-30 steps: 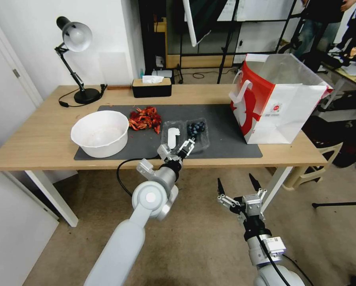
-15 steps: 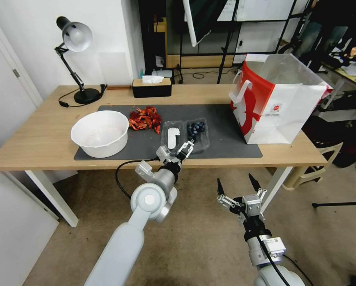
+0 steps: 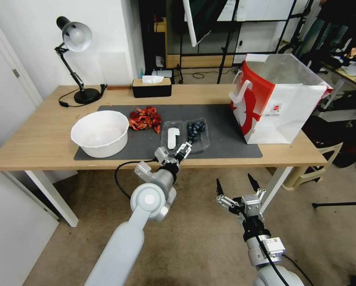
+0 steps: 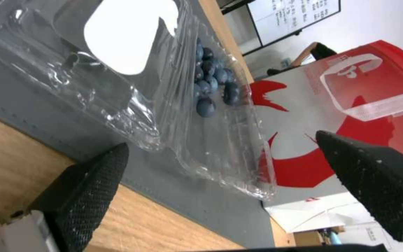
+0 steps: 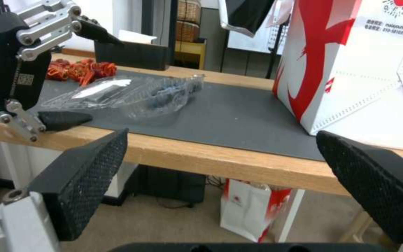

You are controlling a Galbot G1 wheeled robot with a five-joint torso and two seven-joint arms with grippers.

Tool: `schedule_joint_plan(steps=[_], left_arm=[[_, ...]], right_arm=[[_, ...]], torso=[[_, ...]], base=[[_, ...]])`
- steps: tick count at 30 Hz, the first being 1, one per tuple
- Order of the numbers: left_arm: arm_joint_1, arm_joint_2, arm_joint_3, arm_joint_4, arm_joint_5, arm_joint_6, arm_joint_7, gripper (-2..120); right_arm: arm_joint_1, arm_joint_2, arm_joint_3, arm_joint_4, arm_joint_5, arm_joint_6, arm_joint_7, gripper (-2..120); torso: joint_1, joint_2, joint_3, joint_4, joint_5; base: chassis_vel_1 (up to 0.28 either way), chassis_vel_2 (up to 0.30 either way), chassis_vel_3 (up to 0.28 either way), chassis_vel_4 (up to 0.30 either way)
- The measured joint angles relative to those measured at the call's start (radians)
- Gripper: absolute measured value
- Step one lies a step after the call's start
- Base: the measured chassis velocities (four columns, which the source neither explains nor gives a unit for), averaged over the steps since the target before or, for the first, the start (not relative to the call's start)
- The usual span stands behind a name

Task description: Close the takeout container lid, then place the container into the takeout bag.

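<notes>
Left gripper (image 3: 175, 152): held at the table's near edge with its black fingers spread wide and nothing between them.
Takeout container (image 3: 197, 133): a small clear plastic clamshell box with dark blueberries inside, seen lying open on the dark grey mat (image 3: 225, 131), just beyond the left gripper's fingertips and not touched by them.
Lid (image 3: 172, 137): the clear hinged half with a white oblong label, laid flat beside the berry half, directly ahead of the left gripper.
Takeout bag (image 3: 279, 107): a large red-and-white paper carrier with white handles, stood upright and open-topped, well off to the right of the left gripper.
Right gripper (image 3: 237, 190): parked slightly above table height, in front of the table, fingers spread wide and empty.
Step in hand: judged to be the approach to the lid; nothing is closed yet.
Next move: the lid's free edge would need to be caught and folded over the berries, gently, since thin plastic is likely to slide or buckle.
</notes>
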Motion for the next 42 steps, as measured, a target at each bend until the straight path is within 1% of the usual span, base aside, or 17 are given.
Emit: schedule_joint_plan(steps=[12, 14, 16, 17, 19, 21, 23, 25, 27, 29, 30, 32, 34, 36, 42], left_arm=[[-0.001, -0.005, -0.006, 0.001, 0.0, -0.014, -0.01, 100], [0.001, -0.005, -0.007, -0.001, 0.001, -0.02, -0.005, 100], [0.005, -0.003, -0.006, -0.006, 0.02, -0.033, 0.018, 100], [0.005, -0.003, -0.006, -0.006, 0.02, -0.033, 0.018, 100], [0.013, 0.004, 0.006, -0.013, 0.084, -0.05, 0.058, 100], [0.014, 0.005, 0.009, -0.014, 0.098, -0.052, 0.064, 100], [0.019, 0.009, 0.022, -0.017, 0.176, -0.072, 0.087, 100], [0.019, 0.01, 0.025, -0.017, 0.193, -0.077, 0.092, 100], [0.022, 0.011, 0.04, -0.006, 0.306, -0.112, 0.127, 100], [0.022, 0.011, 0.041, -0.002, 0.326, -0.119, 0.134, 100], [0.02, 0.012, 0.045, 0.013, 0.386, -0.137, 0.153, 100], [0.014, 0.011, 0.047, 0.026, 0.432, -0.155, 0.174, 100], [0.011, 0.011, 0.047, 0.029, 0.445, -0.162, 0.186, 100], [0.001, 0.009, 0.046, 0.029, 0.451, -0.175, 0.213, 100], [-0.018, 0.008, 0.041, 0.027, 0.447, -0.182, 0.25, 100]], right_arm=[[0.0, 0.003, -0.003, -0.01, -0.003, 0.006, 0.0, 100], [-0.001, 0.003, -0.003, -0.012, -0.003, 0.007, 0.0, 100], [-0.001, 0.003, -0.003, -0.014, -0.004, 0.009, 0.0, 100], [-0.001, 0.003, -0.003, -0.014, -0.004, 0.009, 0.0, 100], [-0.001, 0.003, -0.004, -0.015, -0.004, 0.01, 0.0, 100], [-0.001, 0.003, -0.004, -0.015, -0.004, 0.011, 0.0, 100], [-0.002, 0.004, -0.005, -0.015, -0.004, 0.013, 0.0, 100], [-0.002, 0.004, -0.006, -0.015, -0.004, 0.014, 0.0, 100], [-0.005, 0.005, -0.006, -0.018, -0.005, 0.019, 0.0, 100], [-0.006, 0.005, -0.006, -0.018, -0.005, 0.02, 0.0, 100], [-0.007, 0.005, -0.005, -0.018, -0.005, 0.021, 0.0, 100], [-0.008, 0.005, -0.005, -0.018, -0.005, 0.022, 0.0, 100], [-0.008, 0.005, -0.004, -0.018, -0.005, 0.022, 0.0, 100], [-0.009, 0.005, -0.003, -0.018, -0.005, 0.022, 0.0, 100], [-0.013, 0.006, -0.003, -0.017, -0.005, 0.022, 0.0, 100]], torso=[[0.0, 0.0, 0.0, 0.0, 0.0], [0.0, 0.0, 0.0, 0.0001, 0.0], [0.0, 0.0, 0.0, 0.0002, 0.0], [0.0, 0.0, 0.0, 0.0002, 0.0], [0.0, 0.0, 0.0, 0.0001, 0.0], [0.0, 0.0, 0.0, 0.0001, 0.0], [0.0, 0.0, 0.0, 0.0001, 0.0], [0.0, 0.0, 0.0, 0.0001, 0.0], [0.0, 0.0, 0.0, 0.0, 0.0], [0.0, 0.0, 0.0, 0.0001, 0.0], [0.0, 0.0, 0.0, 0.0, 0.0], [0.0, 0.0, 0.0, 0.0, 0.0], [0.0, 0.0, 0.0, 0.0, 0.0], [0.0, 0.0, 0.0, 0.0, 0.0], [0.0, 0.0, 0.0, 0.0, 0.0]], base=[[0.0, 0.0, 0.0, 0.0], [0.0, 0.0, 0.0, 0.0], [0.0, 0.0, 0.0, 0.0], [0.0, 0.0, 0.0, 0.0], [0.0, 0.0, 0.0, 0.0], [0.0, 0.0, 0.0, 0.0], [0.0, 0.0, 0.0, 0.0], [0.0, 0.0, 0.0, 0.0], [0.0, 0.0, 0.0, 0.0], [0.0, 0.0, 0.0, 0.0], [0.0, 0.0, 0.0, 0.0], [0.0, 0.0, 0.0, 0.0], [0.0, 0.0, 0.0, 0.0], [0.0, 0.0, 0.0, 0.0], [0.0, 0.0, 0.0, 0.0]])
